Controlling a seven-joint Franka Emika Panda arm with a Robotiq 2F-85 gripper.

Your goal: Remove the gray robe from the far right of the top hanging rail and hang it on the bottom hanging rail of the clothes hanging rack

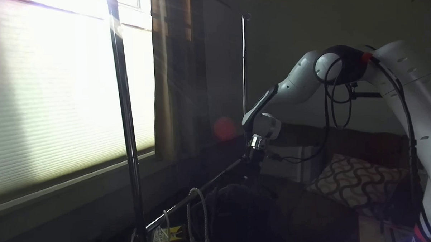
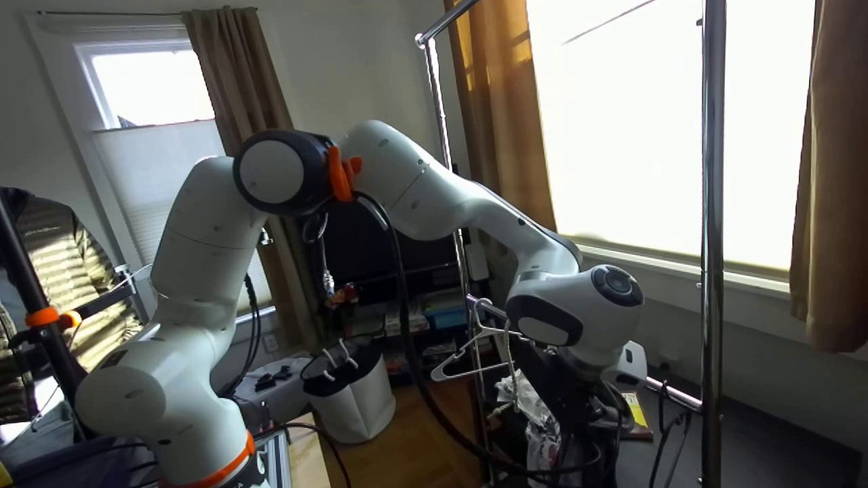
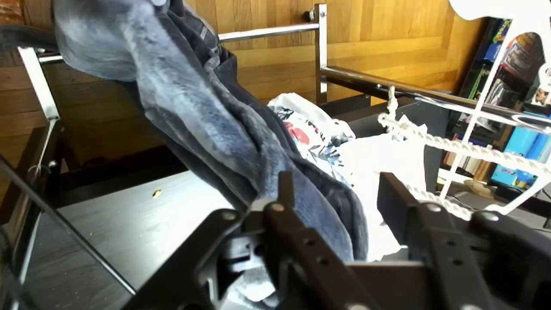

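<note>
My gripper is open in the wrist view, with a wide gap between its fingertips. The gray robe runs in long folds from the upper left to behind and below the left finger. It does not look pinched. In an exterior view the gripper is low by the bottom rail, with a dark garment, likely the robe, hanging below it. The bottom rail also shows behind the wrist. The top rail shows only in part. How the robe is held up is hidden.
A white hanger hangs on the bottom rail beside the arm. A white rope and a floral cloth are near the fingers. A rack post stands beside the wrist. A patterned pillow lies behind.
</note>
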